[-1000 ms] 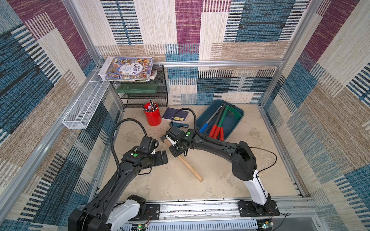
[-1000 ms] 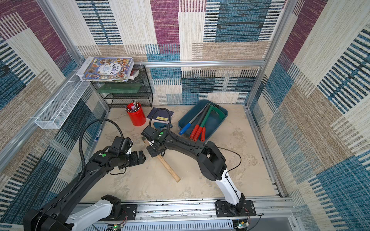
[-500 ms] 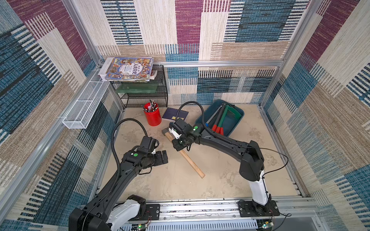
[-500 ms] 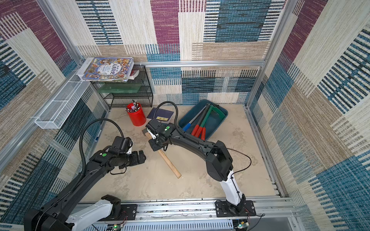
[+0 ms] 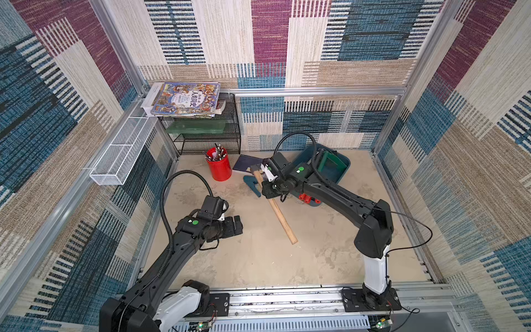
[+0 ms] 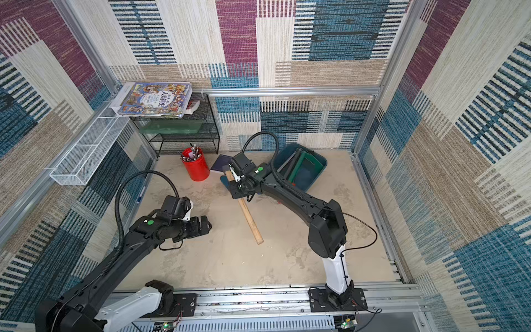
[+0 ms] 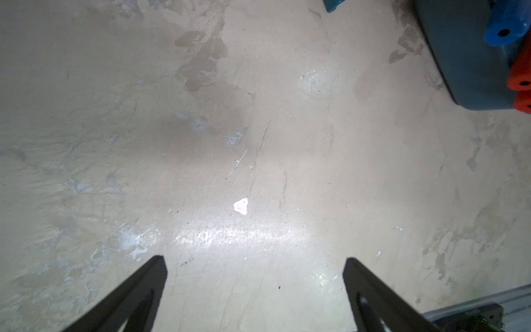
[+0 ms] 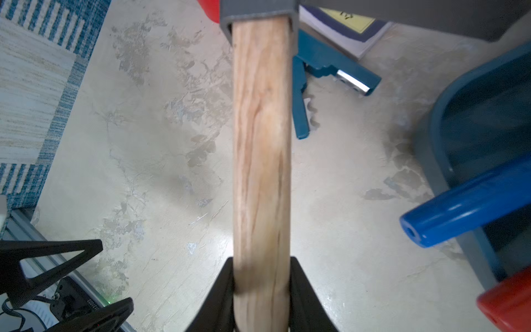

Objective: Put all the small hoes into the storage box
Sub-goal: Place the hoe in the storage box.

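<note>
Floor is all that lies beneath your left gripper, which hangs left of centre with its jaws standing wide apart and nothing between them.

Moving right, the red pen cup stands near the back rack, clear of the work.

Next comes the small hoe. Its wooden handle runs on a slant, with the grey head end far from the base rail beside the notebook. The free end points back toward the rail. Your right gripper is clamped across that handle close to the head, a finger pressed against each side of the wood. Whether the free end touches the floor cannot be told from these views.

Furthest right sits the storage box, near the back wall, already carrying tools with blue and red grips.

Your move turns on one relation: the box lies to the right of the clamped gripper, just beside that arm's wrist, so the right arm is much the nearer. The handle's long axis looks roughly crosswise to the tools lying in the box. You will probably need to swing it into line with them, or the free end may overhang the low wall.
</note>
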### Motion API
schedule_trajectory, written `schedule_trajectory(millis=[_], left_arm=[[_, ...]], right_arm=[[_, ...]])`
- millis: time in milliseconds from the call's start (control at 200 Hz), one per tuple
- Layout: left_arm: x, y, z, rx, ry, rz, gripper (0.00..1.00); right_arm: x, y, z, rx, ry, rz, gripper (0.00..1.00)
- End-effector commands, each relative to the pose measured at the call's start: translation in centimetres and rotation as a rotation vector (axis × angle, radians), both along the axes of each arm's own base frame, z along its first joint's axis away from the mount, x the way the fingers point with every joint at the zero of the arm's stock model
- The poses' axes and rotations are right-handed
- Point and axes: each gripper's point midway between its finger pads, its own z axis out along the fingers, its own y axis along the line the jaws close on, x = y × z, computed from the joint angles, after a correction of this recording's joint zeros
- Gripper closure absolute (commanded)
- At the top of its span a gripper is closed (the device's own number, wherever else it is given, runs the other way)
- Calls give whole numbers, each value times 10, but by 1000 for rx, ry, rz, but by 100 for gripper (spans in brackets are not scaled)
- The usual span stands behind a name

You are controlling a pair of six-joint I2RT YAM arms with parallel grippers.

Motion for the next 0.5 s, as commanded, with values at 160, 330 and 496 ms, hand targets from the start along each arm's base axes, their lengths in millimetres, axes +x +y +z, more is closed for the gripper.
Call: schedule_trajectory(millis=[160, 330, 496], left_arm=[[14, -26, 19, -103, -58, -103, 1], [22, -37, 29, -144, -85, -138, 1], [28, -49, 38, -199, -110, -169, 1]], right_arm=[[38, -39, 24, 95, -36, -151, 100], [59, -68, 24, 143, -26, -234, 100], [74, -89, 23, 194, -9, -304, 100]])
